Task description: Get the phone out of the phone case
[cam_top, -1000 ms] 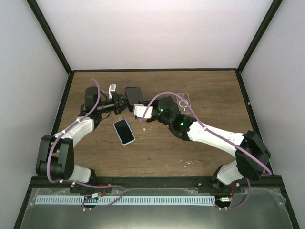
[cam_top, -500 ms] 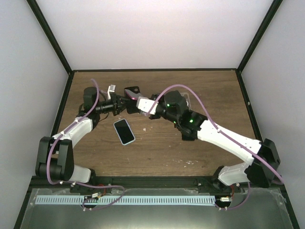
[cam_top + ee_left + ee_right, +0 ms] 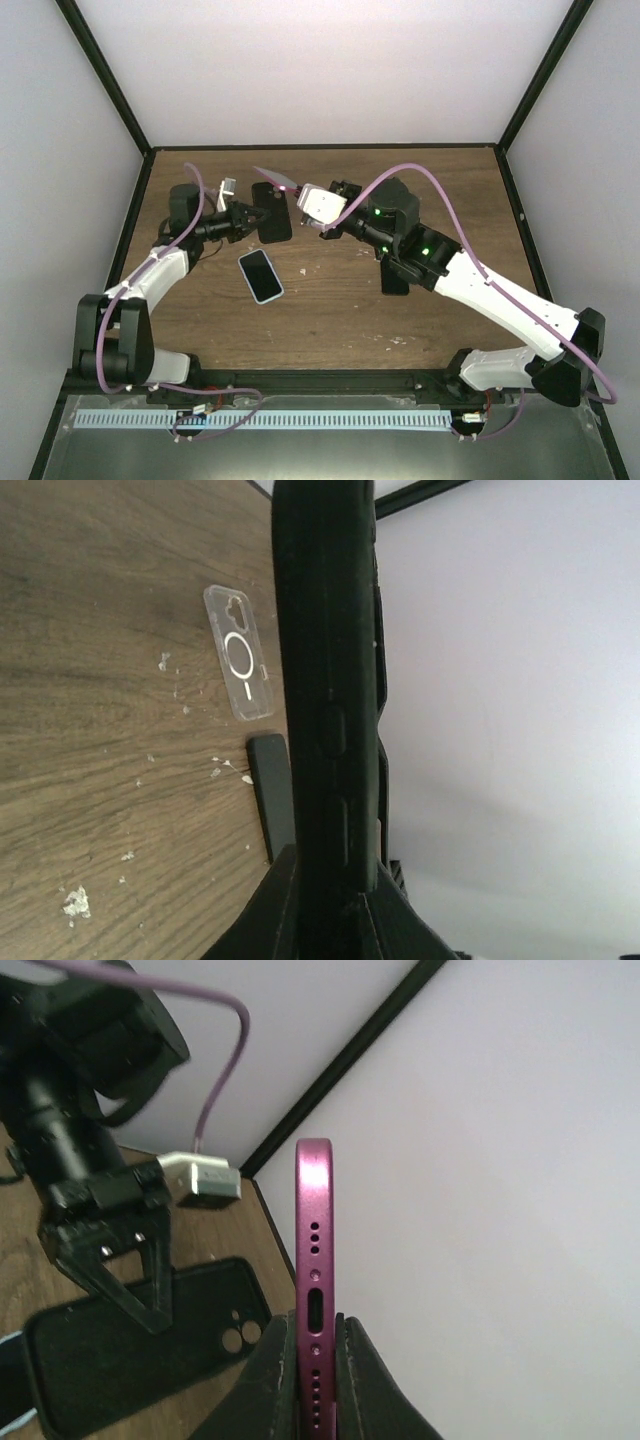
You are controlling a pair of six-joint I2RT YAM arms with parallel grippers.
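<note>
As left tool (image 3: pixel 330 915) clamps one black case (image 3: pixel 325 660) and right tool (image 3: pixel 315 1360) one pink phone (image 3: pixel 314 1220), second phone (image 3: pixel 260 275) on wooden surface (image 3: pixel 330 310), white walls (image 3: pixel 320 70)

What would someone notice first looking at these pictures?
A magenta phone stands out, pinched edge-on in the right claw above the far side of the table. Just beside it, the left claw grips the black case, apart from the phone. A second phone lies flat on the wood, left of centre.
</note>
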